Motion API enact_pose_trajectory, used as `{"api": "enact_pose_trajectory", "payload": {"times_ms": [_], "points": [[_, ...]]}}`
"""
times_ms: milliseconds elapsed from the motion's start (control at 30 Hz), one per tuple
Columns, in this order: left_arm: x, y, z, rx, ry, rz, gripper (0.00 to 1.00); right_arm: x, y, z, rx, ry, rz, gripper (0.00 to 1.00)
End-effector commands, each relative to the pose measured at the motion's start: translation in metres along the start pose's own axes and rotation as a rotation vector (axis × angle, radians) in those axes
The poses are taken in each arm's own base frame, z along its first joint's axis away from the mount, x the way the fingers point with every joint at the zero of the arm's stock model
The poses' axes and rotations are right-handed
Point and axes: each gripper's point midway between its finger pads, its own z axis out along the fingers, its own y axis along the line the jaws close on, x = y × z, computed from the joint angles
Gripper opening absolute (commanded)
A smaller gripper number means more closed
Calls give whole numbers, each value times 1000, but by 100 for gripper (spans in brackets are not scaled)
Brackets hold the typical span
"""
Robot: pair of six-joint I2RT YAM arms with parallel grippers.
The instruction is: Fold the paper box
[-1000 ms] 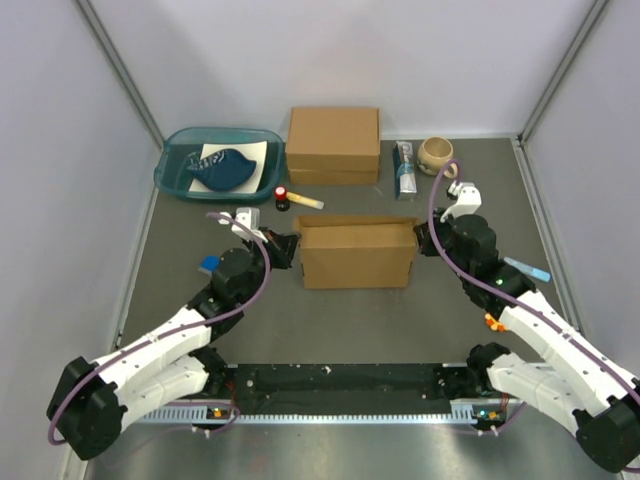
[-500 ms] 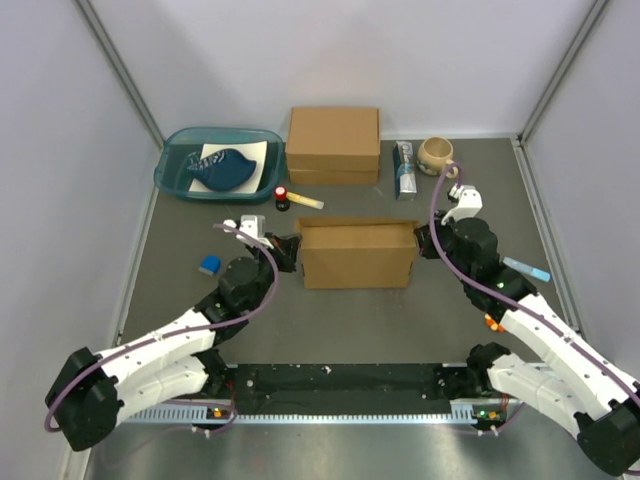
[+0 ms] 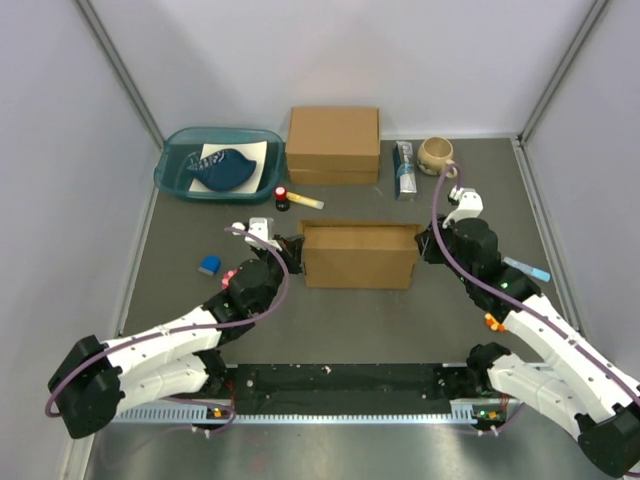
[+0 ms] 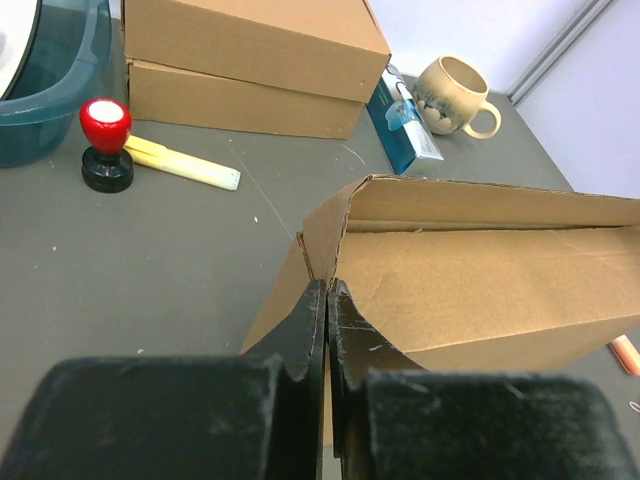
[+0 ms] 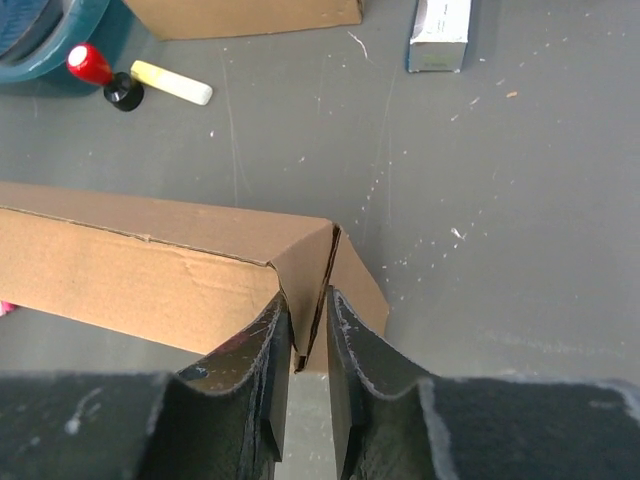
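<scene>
Tabletop [image 3: 350, 320] dark grey, scuffed; paper box [image 3: 358, 260] mid-table; pale walls [image 3: 330, 50].

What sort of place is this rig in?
Likely a lab test cell: plain walls boxing in a grey table, and assorted props like the mug and blue tub around one paper box.

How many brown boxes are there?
2. The paper box sits in the middle; the thicker box stands behind it at the back. None seems hidden.
</scene>
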Motion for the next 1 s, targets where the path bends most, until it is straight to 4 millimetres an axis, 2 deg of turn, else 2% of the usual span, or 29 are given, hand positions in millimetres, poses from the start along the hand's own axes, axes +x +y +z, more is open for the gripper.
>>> {"api": "enact_pose_trajectory", "payload": {"times_ms": [0, 267, 433, 767, 800, 867, 967], "points": [[95, 57, -28, -139, 333, 227, 0, -9, 0, -9, 22, 11, -10, 20], [95, 61, -28, -166, 342, 248, 0, -39, 5, -18, 20, -62, -16, 29], [96, 61, -27, -168, 346, 248, 0, -52, 6, -20, 29, -89, -27, 28], [96, 58, -27, -161, 348, 250, 0, -36, 3, -6, 43, -45, -54, 13], [95, 59, -27, -162, 348, 252, 0, -32, 1, -5, 49, -36, -56, 11], [97, 59, -27, -162, 352, 253, 0, -28, 0, -4, 48, -24, -58, 0], [102, 61, -28, -163, 364, 248, 0, -18, -2, -4, 46, -9, -57, 0]]}}
